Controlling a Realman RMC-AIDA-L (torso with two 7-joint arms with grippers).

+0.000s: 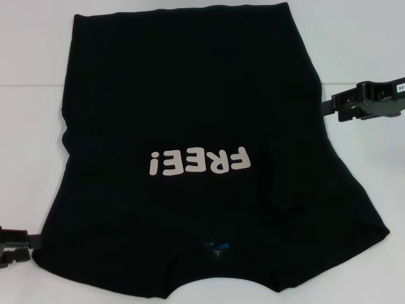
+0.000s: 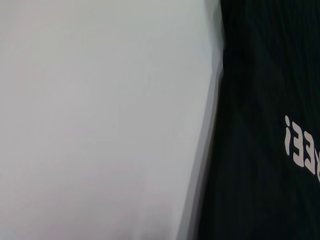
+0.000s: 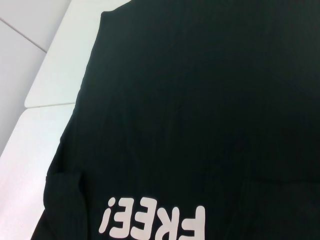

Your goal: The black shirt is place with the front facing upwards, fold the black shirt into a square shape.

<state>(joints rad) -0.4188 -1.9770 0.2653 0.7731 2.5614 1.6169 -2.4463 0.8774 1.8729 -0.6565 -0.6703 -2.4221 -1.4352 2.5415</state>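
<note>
Head view, left side: the left gripper sits low at the edge of the frame, at the near-left corner of the black shirt. Only a sliver of it shows, so its fingers are hard to make out.

Centre: the black shirt lies spread on the white worktop, front up, collar and blue neck label toward the robot, hem at the far side. The "FREE!" lettering reads upside down from this position. The sleeve areas appear already drawn inward (some creasing shows at the right shoulder), though the outline is still a flared trapezoid, not a square.

Right side: the right gripper hovers over bare worktop just off the shirt's right edge, about level with the mid-body; its fingers cannot be read as open or closed either.

Assessment: the task appears to be at an early folding stage, with the left gripper most likely holding the shirt's near-left corner and the right one off the cloth. The next move likely calls for the right gripper to close on an edge or corner too, and both to carry the cloth across, keeping the fabric flat.
</note>
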